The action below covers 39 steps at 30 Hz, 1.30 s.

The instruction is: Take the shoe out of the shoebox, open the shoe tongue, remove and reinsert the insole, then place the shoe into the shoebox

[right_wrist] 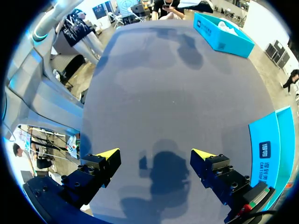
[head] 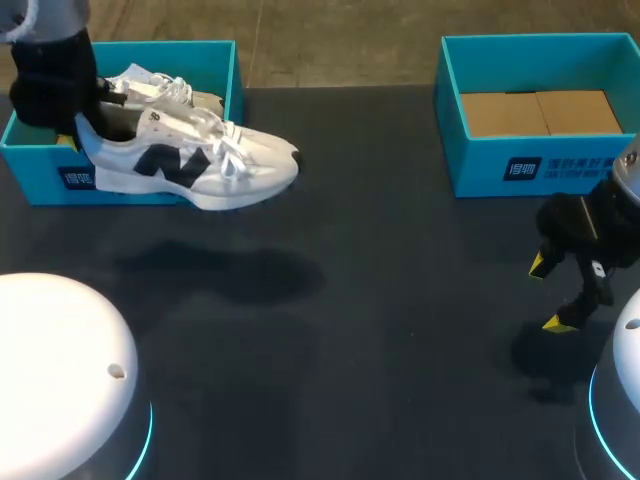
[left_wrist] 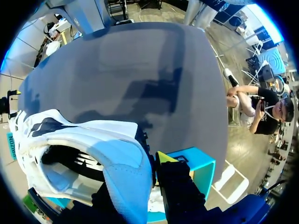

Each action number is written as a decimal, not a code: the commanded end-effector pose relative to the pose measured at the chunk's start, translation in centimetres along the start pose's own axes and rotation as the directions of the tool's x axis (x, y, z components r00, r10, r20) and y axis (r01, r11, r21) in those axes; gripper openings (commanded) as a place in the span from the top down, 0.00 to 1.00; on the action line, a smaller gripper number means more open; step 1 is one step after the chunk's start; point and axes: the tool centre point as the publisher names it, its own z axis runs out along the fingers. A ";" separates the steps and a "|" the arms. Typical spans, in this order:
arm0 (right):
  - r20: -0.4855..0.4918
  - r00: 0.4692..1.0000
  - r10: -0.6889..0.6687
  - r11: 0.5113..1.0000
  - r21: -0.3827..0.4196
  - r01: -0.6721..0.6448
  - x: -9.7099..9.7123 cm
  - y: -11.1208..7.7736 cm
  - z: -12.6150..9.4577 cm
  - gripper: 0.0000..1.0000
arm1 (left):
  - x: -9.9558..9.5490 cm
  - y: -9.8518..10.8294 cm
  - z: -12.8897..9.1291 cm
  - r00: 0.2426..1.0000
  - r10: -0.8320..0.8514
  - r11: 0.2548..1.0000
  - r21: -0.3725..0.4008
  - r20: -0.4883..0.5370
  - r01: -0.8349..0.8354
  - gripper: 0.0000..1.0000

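A white sneaker with a dark side mark (head: 190, 160) hangs in the air over the front right corner of the teal left shoebox (head: 40, 165), toe pointing right. Its shadow falls on the table below. My left gripper (head: 70, 135) is shut on the heel. In the left wrist view one yellow-tipped finger (left_wrist: 166, 158) lies outside the heel collar of the sneaker (left_wrist: 93, 144); the other finger is hidden inside it. A second white shoe (head: 160, 88) lies in the box. My right gripper (head: 548, 293) hangs open over the table's right side, with nothing between its fingers (right_wrist: 155, 154).
A second teal box (head: 540, 165) lined with brown cardboard stands at the back right, just behind my right gripper, and shows beside it (right_wrist: 268, 154). Two white robot bases (head: 60, 370) (head: 625, 400) flank the near edge. The dark tabletop (head: 380, 280) lies between them.
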 end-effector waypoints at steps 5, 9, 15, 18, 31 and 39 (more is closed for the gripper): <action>0.002 1.000 0.000 1.000 0.001 0.000 0.1 0.0 0.1 0.00 | -1.9 -3.8 1.3 1.000 -0.006 1.000 0.028 -0.015 0.007 1.00; 0.002 1.000 0.000 1.000 0.001 0.000 0.1 0.0 0.1 0.00 | -2.1 -4.3 1.3 1.000 0.000 1.000 0.026 -0.017 0.000 1.00; 0.002 1.000 0.000 1.000 0.001 0.000 0.1 0.0 0.1 0.00 | -2.1 -4.3 1.3 1.000 0.000 1.000 0.026 -0.017 0.000 1.00; 0.002 1.000 0.000 1.000 0.001 0.000 0.1 0.0 0.1 0.00 | -2.1 -4.3 1.3 1.000 0.000 1.000 0.026 -0.017 0.000 1.00; 0.002 1.000 0.000 1.000 0.001 0.000 0.1 0.0 0.1 0.00 | -6.9 -9.6 3.0 0.995 -0.041 0.998 0.033 -0.092 0.044 1.00; 0.002 1.000 0.000 1.000 0.001 0.000 0.1 0.0 0.1 0.00 | -10.0 -12.4 5.2 0.996 -0.026 0.998 0.056 -0.084 0.031 1.00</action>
